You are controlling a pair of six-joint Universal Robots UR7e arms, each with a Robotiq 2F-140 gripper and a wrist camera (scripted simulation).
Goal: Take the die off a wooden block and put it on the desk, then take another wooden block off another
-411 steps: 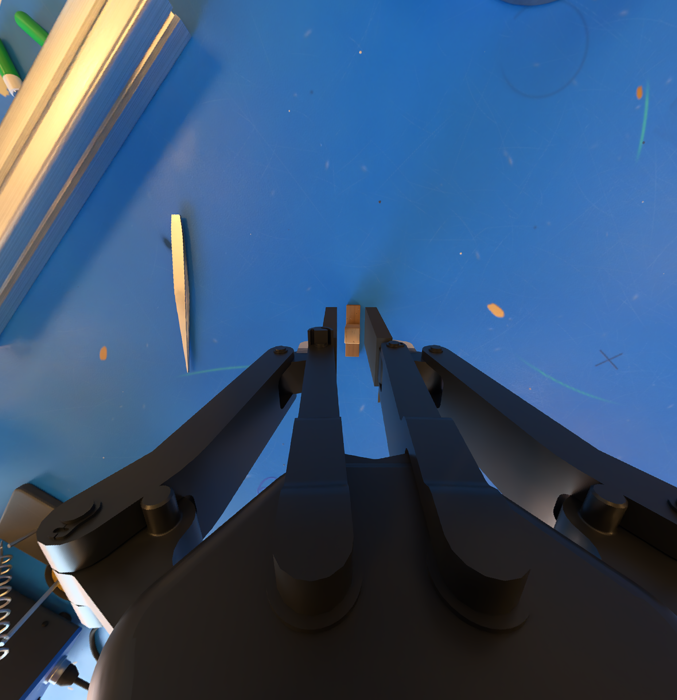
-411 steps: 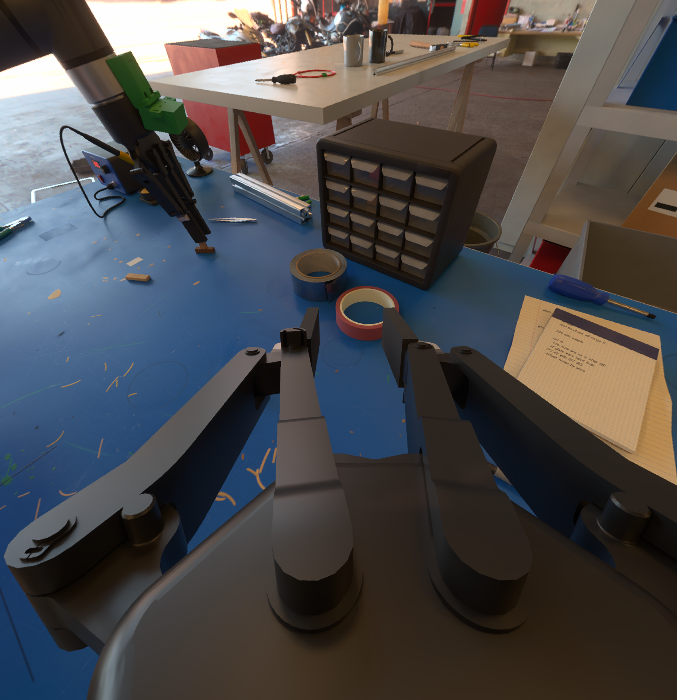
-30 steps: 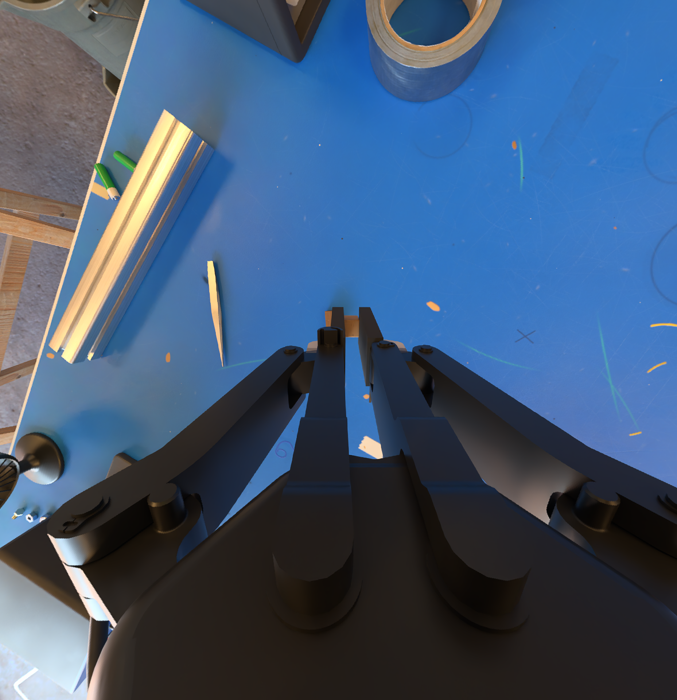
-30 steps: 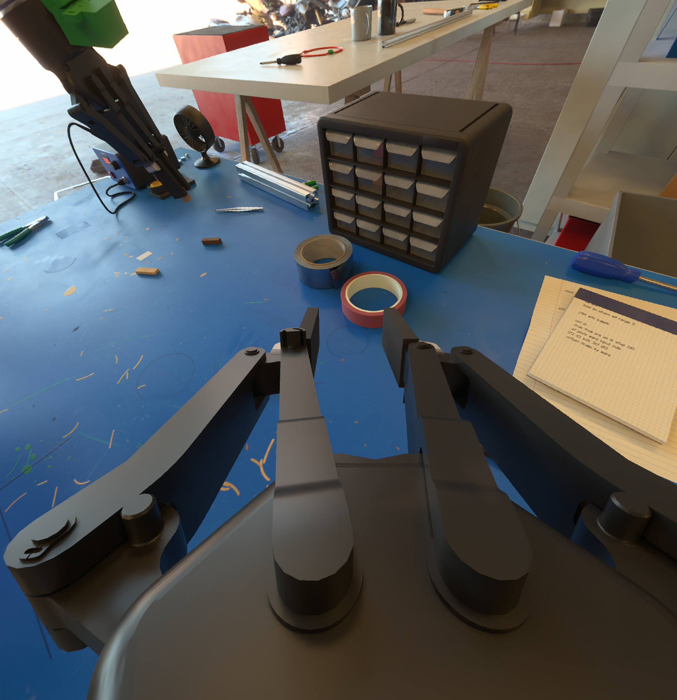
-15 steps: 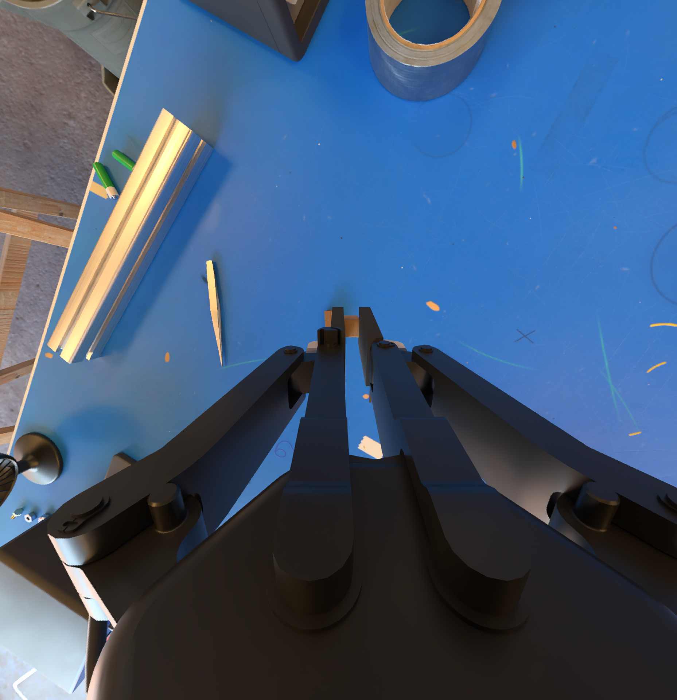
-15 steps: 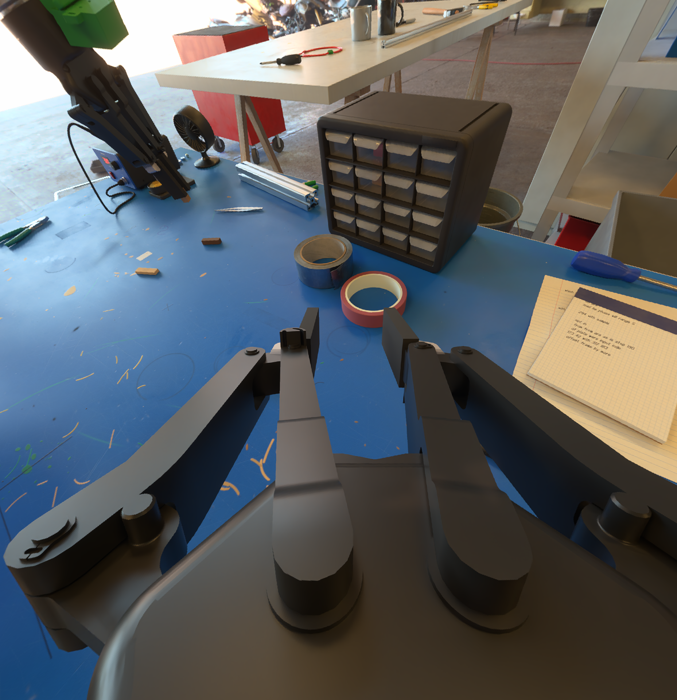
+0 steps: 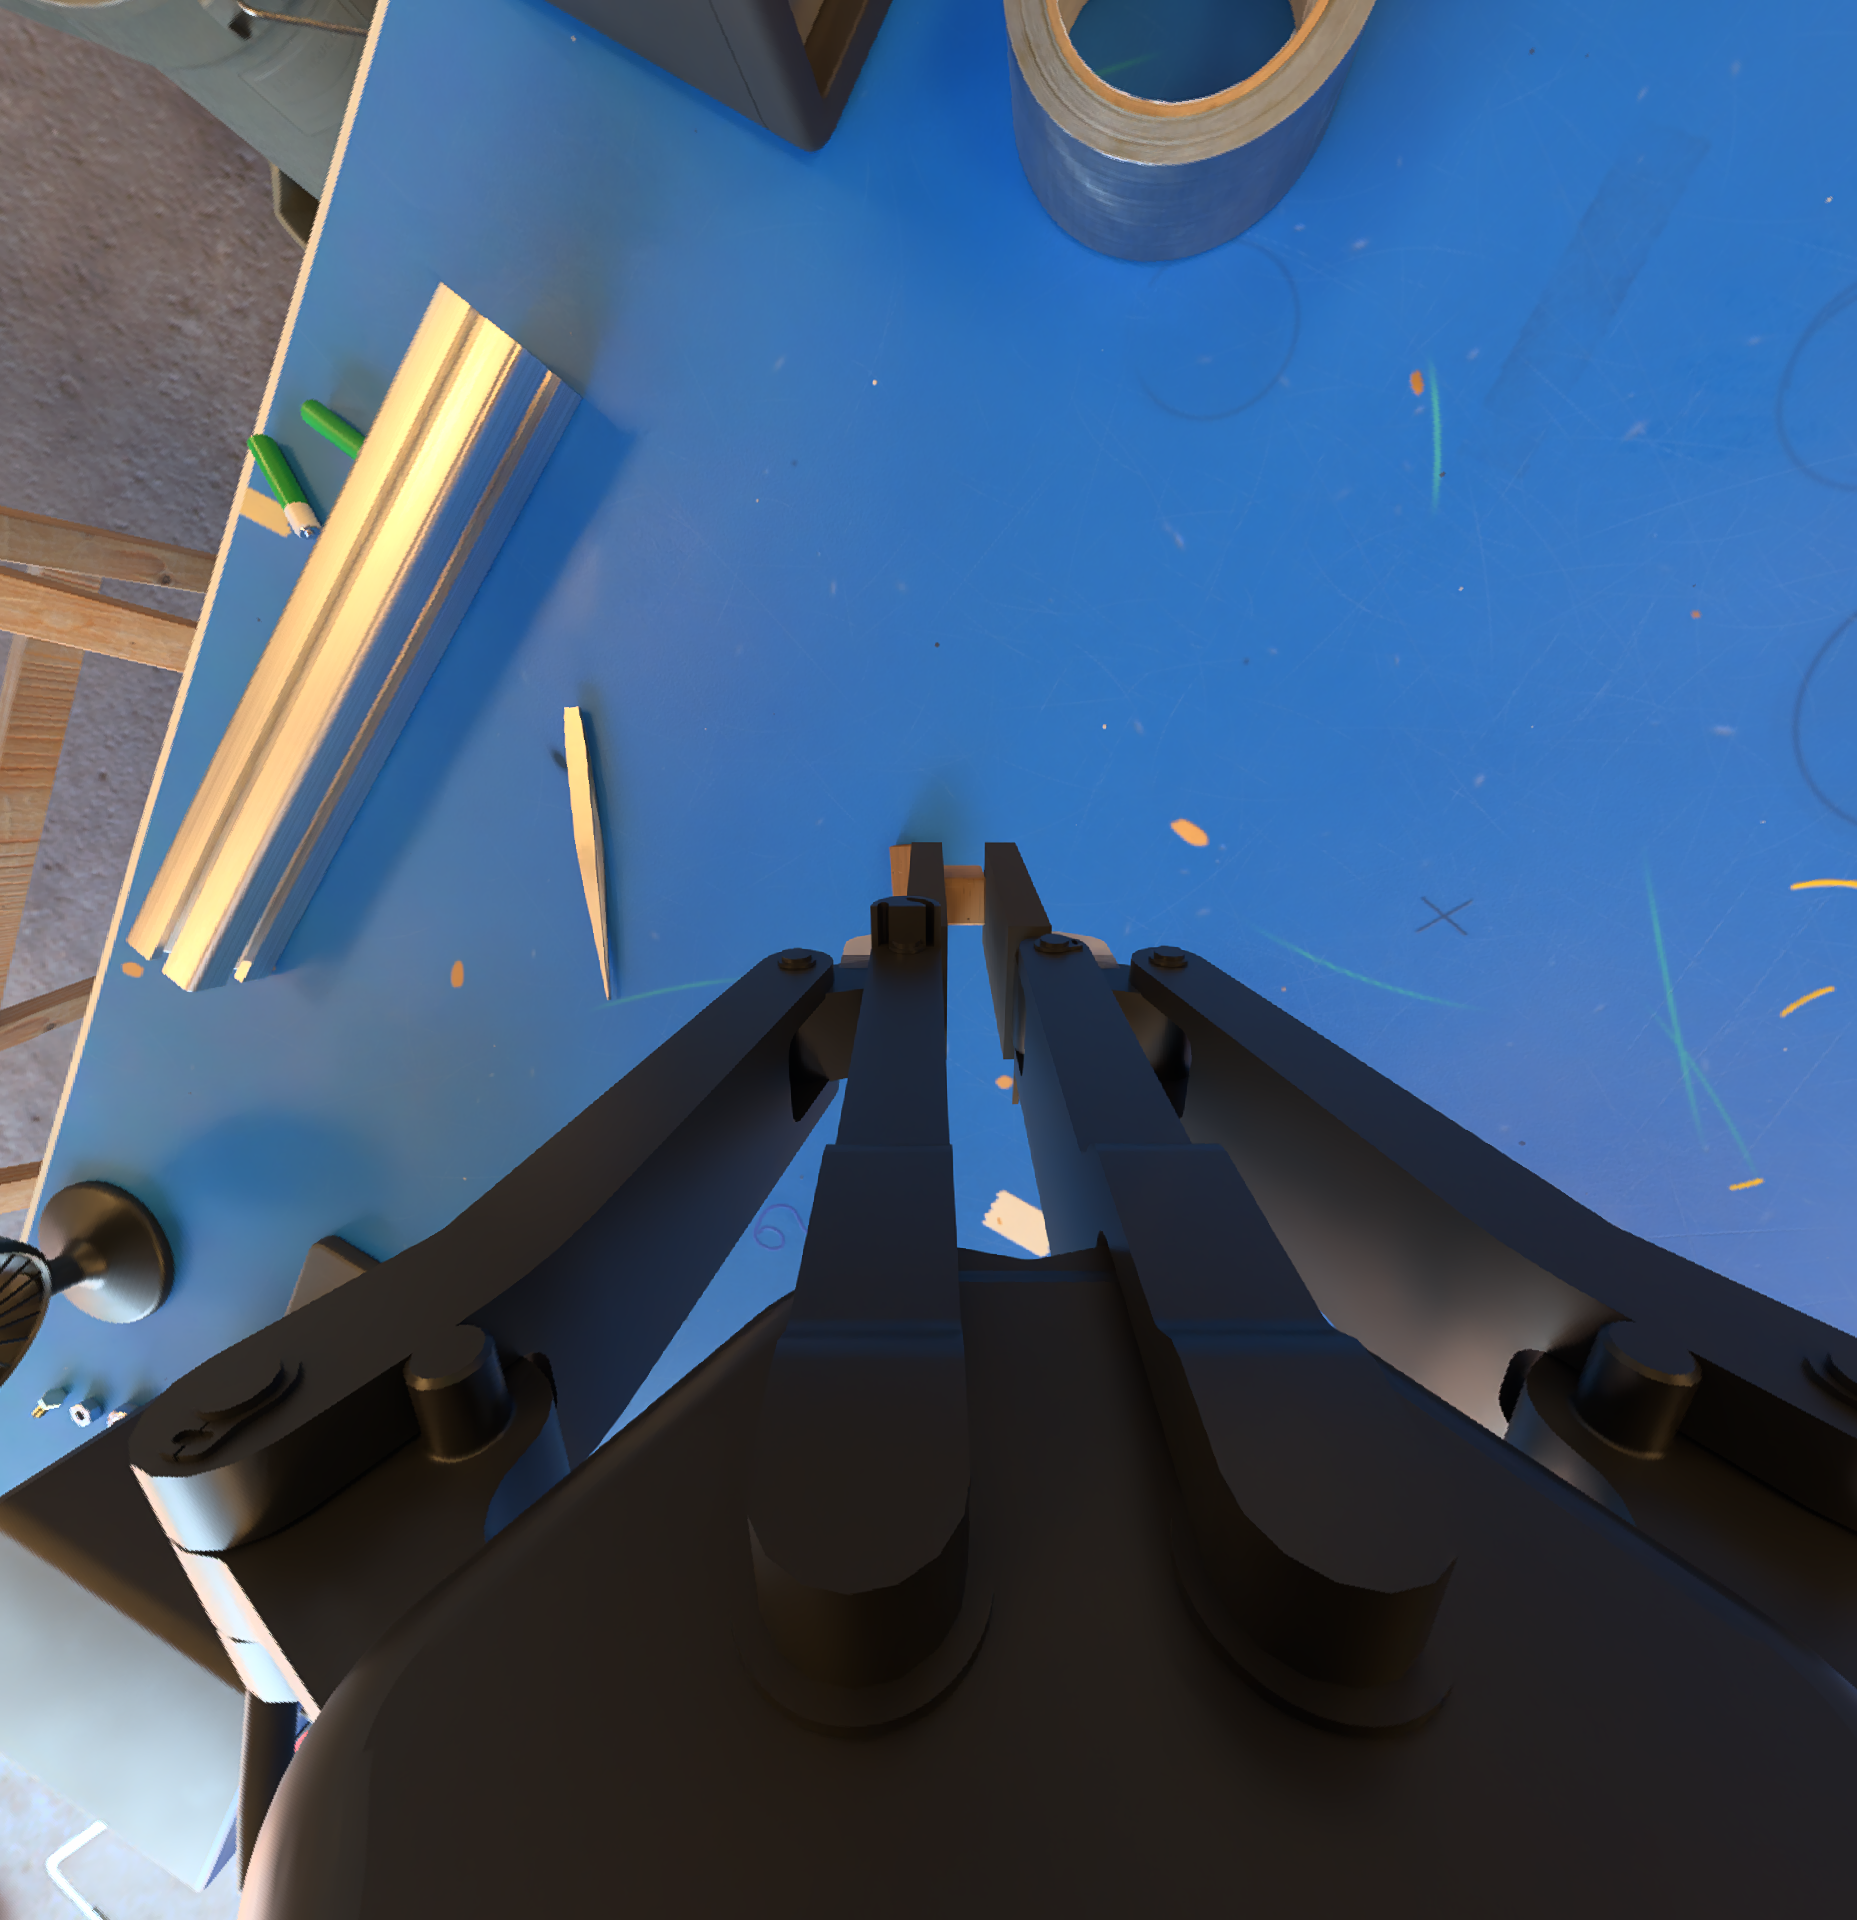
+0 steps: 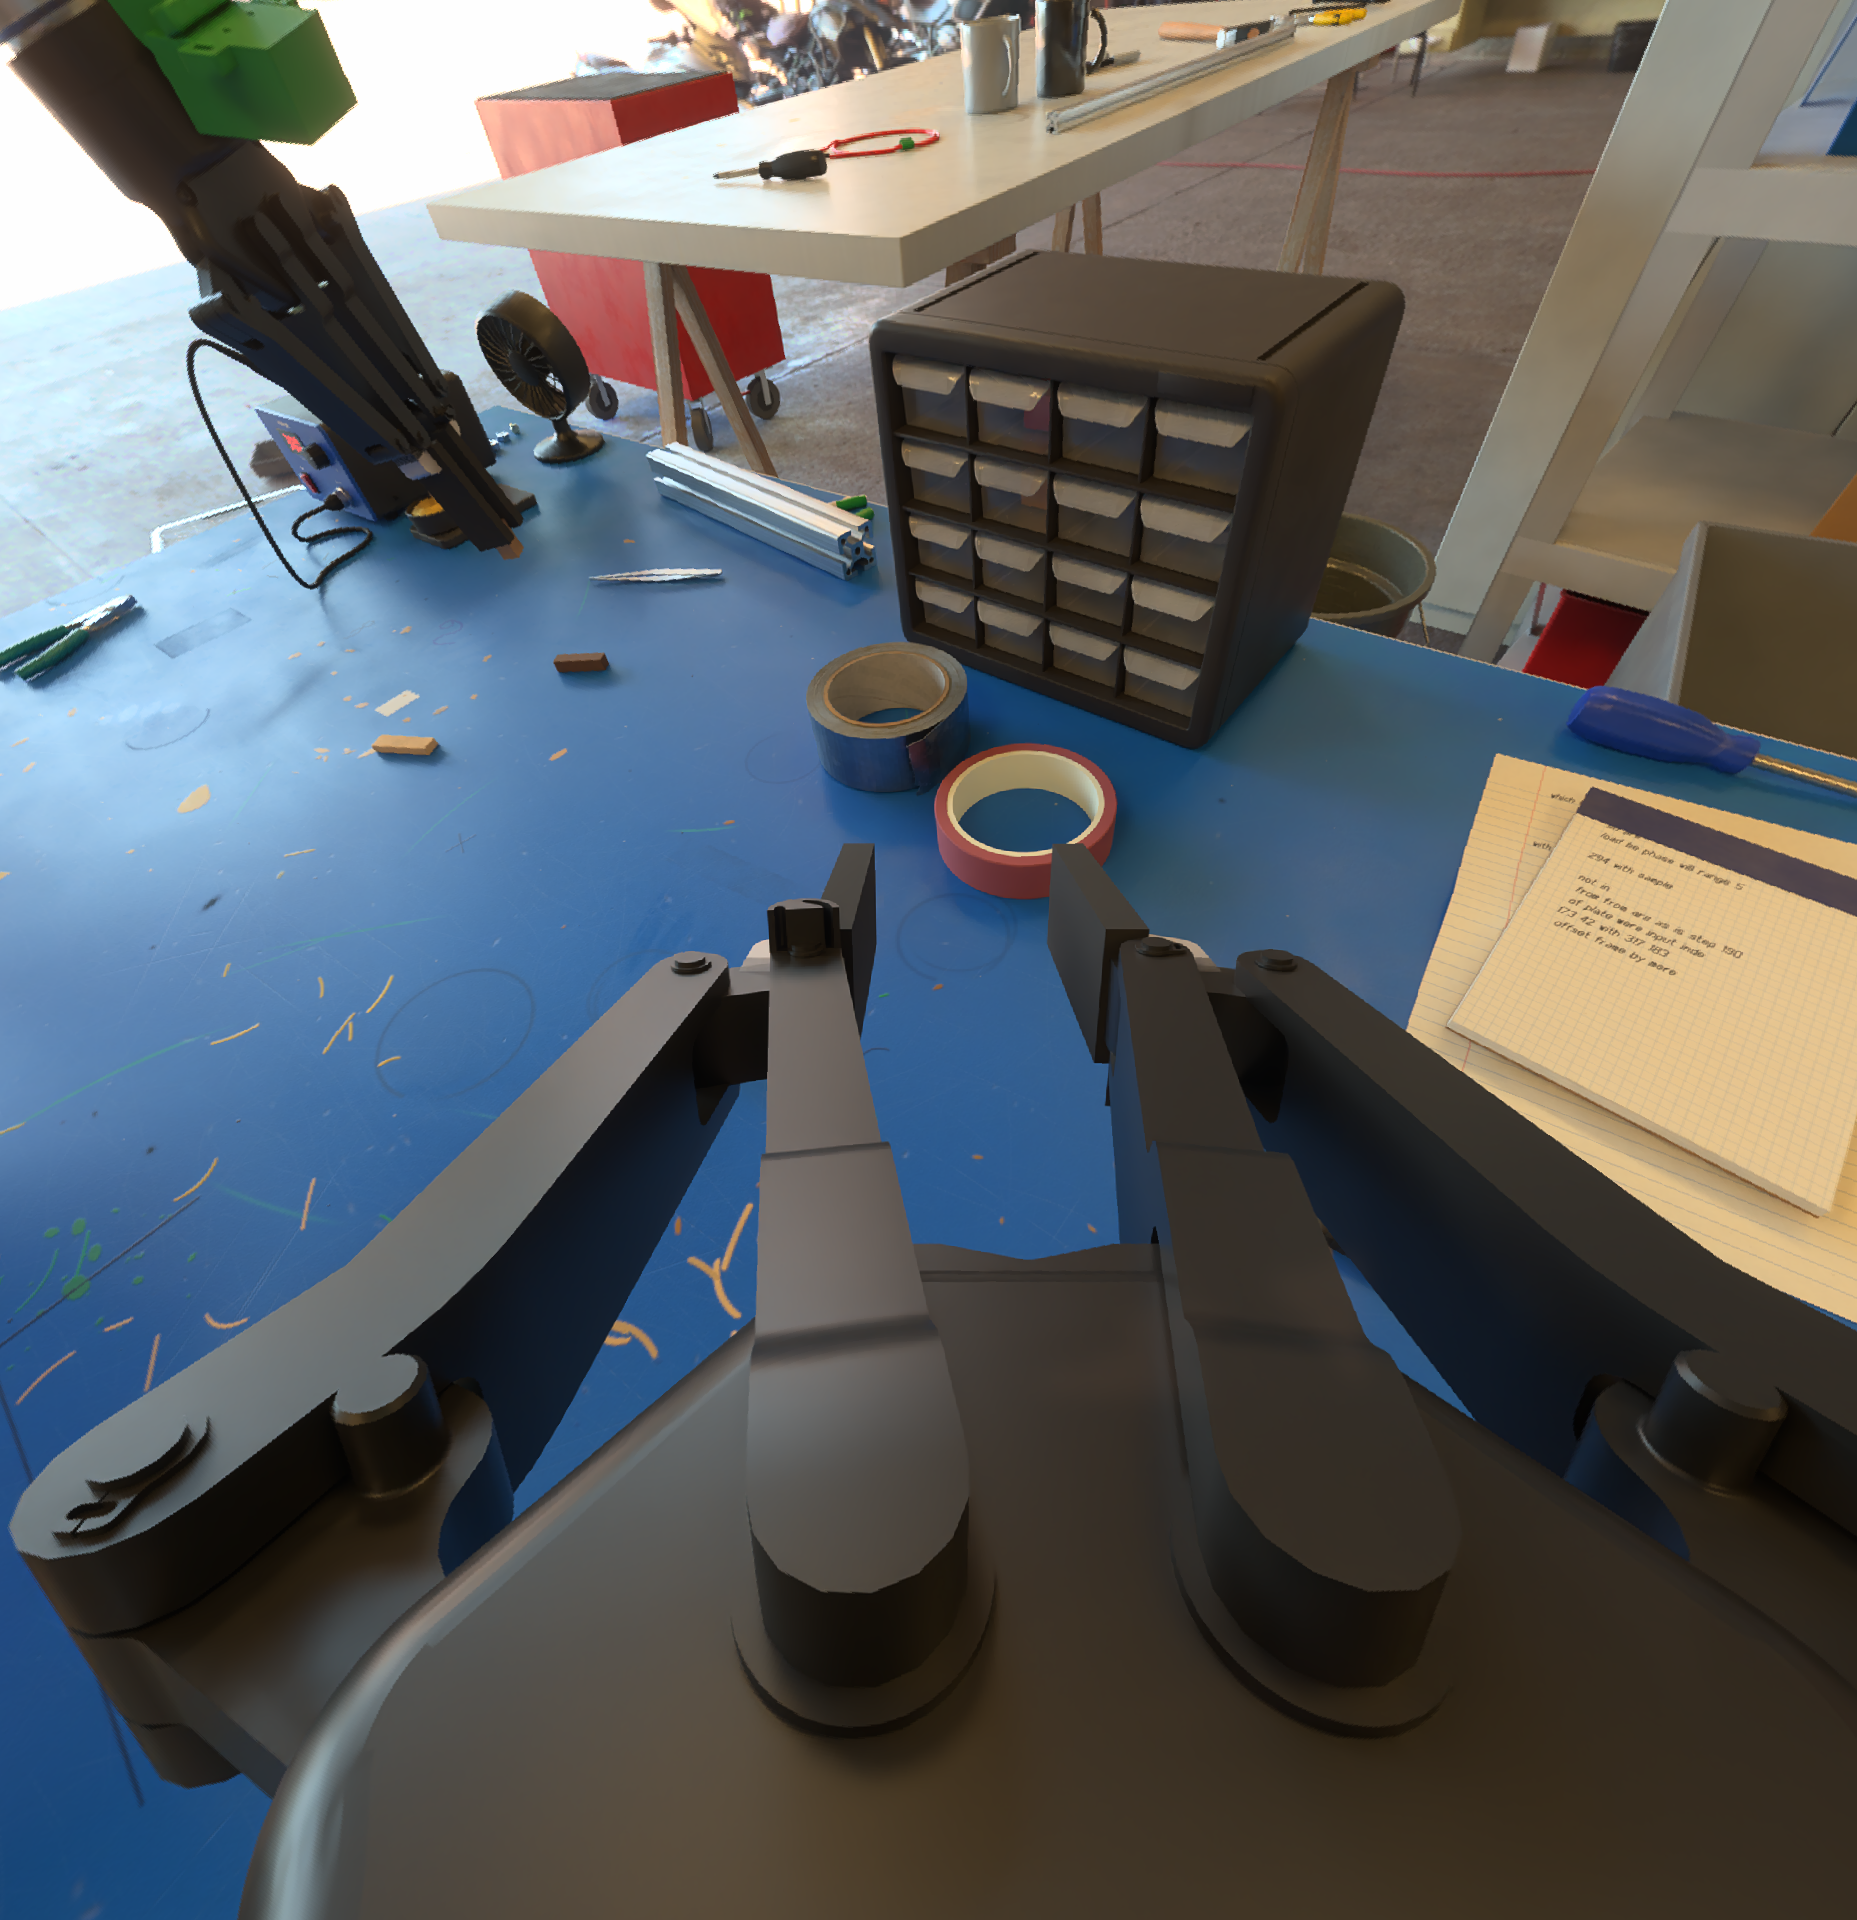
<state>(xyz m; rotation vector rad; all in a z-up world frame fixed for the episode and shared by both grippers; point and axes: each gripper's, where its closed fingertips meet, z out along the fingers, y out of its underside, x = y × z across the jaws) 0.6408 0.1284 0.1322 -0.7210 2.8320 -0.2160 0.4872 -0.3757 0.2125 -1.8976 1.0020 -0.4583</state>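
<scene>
- My left jaws (image 7: 963, 883) are almost closed and hold a small wooden block (image 7: 960, 894) between the tips, high above the blue worktop (image 7: 1007, 540).
- The held block's long axis lies across the jaws, and one end comes out past the left finger (image 7: 908, 868).
- From the right wrist view, the block (image 8: 508, 548) shows as a small brown piece at the tips of the left jaws (image 8: 493, 535), in the air near the far-left part of the worktop (image 8: 591, 935).
- My right jaws (image 8: 960, 883) are wide open and hold nothing; they hang over bare blue surface.
- A dark wooden block (image 8: 581, 662) and a pale wooden block (image 8: 404, 745) lie flat on the worktop, well apart from each other.
- The left edge of the worktop is near an aluminium rail (image 7: 352, 644); the middle of the worktop is open.
- The drawer cabinet (image 8: 1111, 499) stands at the far edge, all drawers shut; I cannot tell their contents.
- A grey tape roll (image 8: 888, 717) and a red tape roll (image 8: 1026, 816) stand just beside each other in front of the cabinet.
</scene>
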